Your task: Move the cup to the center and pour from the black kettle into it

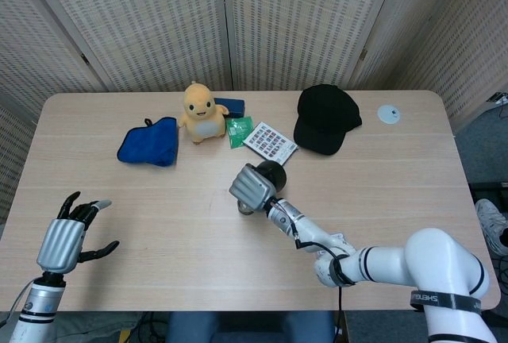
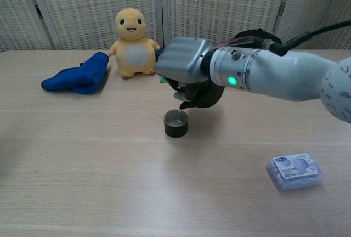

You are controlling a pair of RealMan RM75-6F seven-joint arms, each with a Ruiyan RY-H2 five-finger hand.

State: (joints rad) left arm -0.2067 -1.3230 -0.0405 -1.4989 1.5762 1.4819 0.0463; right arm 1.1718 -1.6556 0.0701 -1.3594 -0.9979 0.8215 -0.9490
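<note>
Grey metal fingers of the right hand (image 2: 184, 67) curl under its palm and grip the black kettle (image 2: 204, 95), which hangs tilted with its spout dipping toward the cup (image 2: 176, 123). In the chest view the kettle's dark body shows below and behind the hand, and the spout tip sits just above the cup's rim, on the side of the cup nearer the plush toy (image 2: 131, 43). The cup is a small dark cylinder standing upright on the wooden table (image 2: 98, 160), with a pale glint inside it. In the head view the same hand (image 1: 254, 185) covers most of the cup, and the kettle's round black top (image 1: 271, 173) shows just beyond the hand.

Taking the cup as the landmark: the yellow plush toy stands well beyond it and to the left, with a blue cloth (image 2: 79, 73) further left of the toy. A green packet (image 1: 236, 131) and a patterned card (image 1: 271, 142) lie beyond the cup, and a black cap (image 1: 325, 120) lies beyond it to the right. A small clear box (image 2: 295, 169) rests nearer the camera and well to the right of the cup.

The left hand (image 1: 70, 234) is far to the left of the cup, near the table's front edge, fingers spread apart and holding nothing.
</note>
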